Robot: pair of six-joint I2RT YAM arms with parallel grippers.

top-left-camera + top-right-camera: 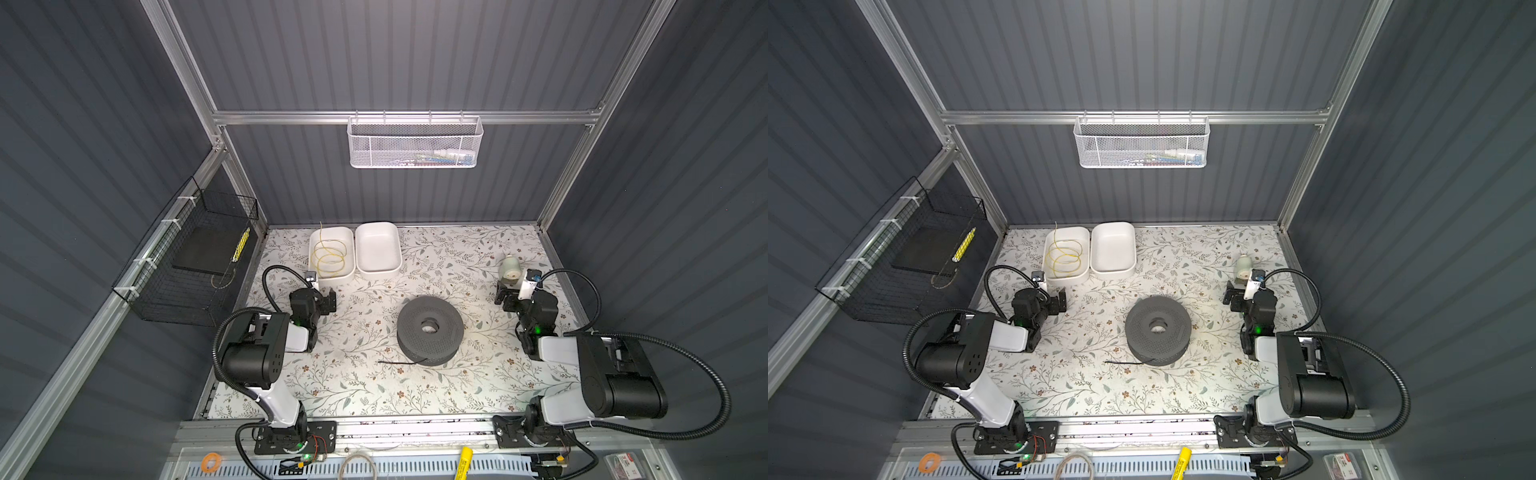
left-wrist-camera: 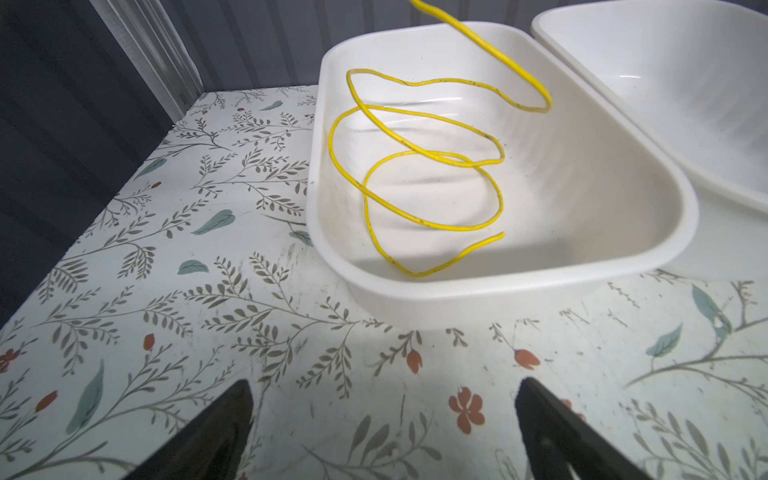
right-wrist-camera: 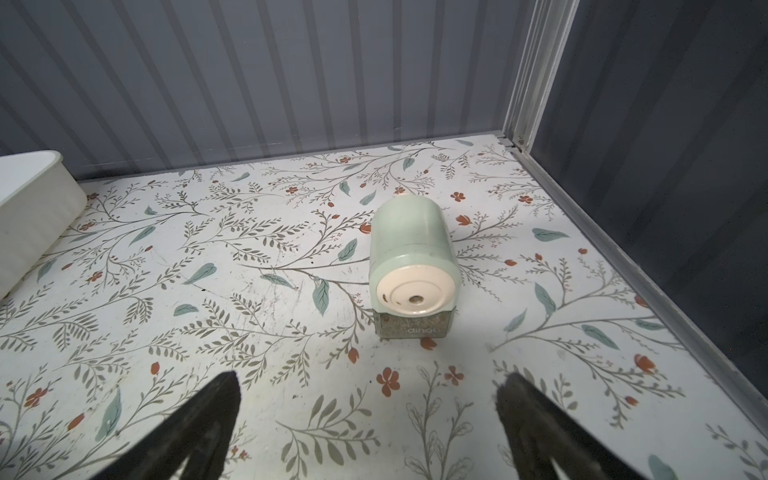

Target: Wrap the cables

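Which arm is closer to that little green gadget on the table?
Right. The right arm, jaws open, faces the green gadget from close by; the left arm is far across the table, beside the tray of yellow wire.

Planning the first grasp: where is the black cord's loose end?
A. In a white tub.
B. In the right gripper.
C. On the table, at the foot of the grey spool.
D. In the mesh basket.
C: in a top view the black cord trails out from the foot of the grey spool onto the table; the right gripper is open and empty.
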